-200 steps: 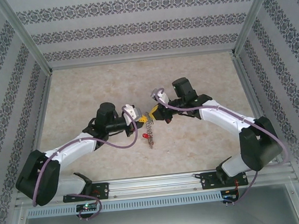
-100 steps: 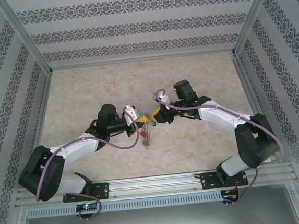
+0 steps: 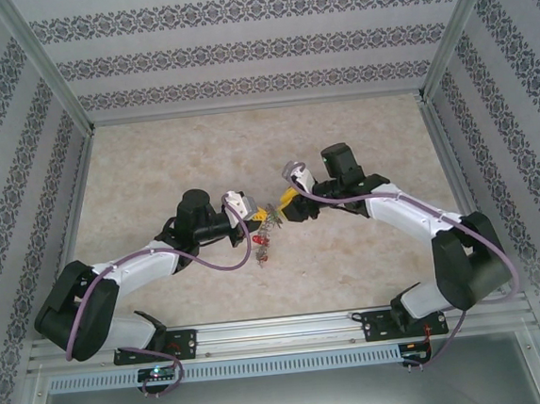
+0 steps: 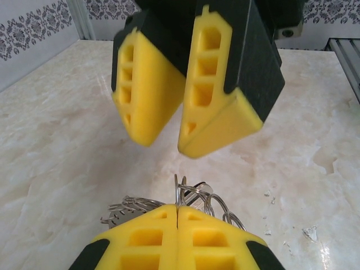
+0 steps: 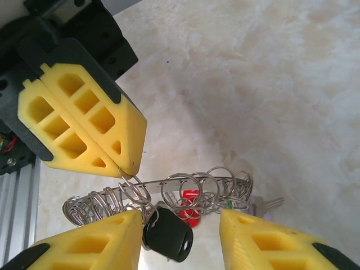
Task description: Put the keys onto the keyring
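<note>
The keyring [image 5: 169, 181], a flat grey ring fringed with wire loops, hangs on edge above the table. My left gripper [image 4: 178, 209] is shut on one of its loops [image 4: 179, 194] and appears at upper left [image 5: 84, 124] in the right wrist view. A red key head [image 5: 191, 203] hangs among the loops, and the keys show red under the ring [image 3: 262, 251] from above. A black key head [image 5: 167, 236] dangles by my right gripper [image 5: 180, 218], which is open in front of the ring, clear of it. From the left wrist view its fingers [image 4: 219, 95] hang apart just beyond the ring.
A silver key blade [image 5: 271, 201] sticks out past the ring's right end. Marble-patterned tabletop [image 3: 153, 165] lies all round, fenced by patterned walls [image 3: 257, 52]. An aluminium rail [image 3: 281, 331] runs along the near edge by the arm bases.
My right gripper has opened from shut and drawn slightly back to the right. The left gripper has kept its grip and shifted a little with the ring.
</note>
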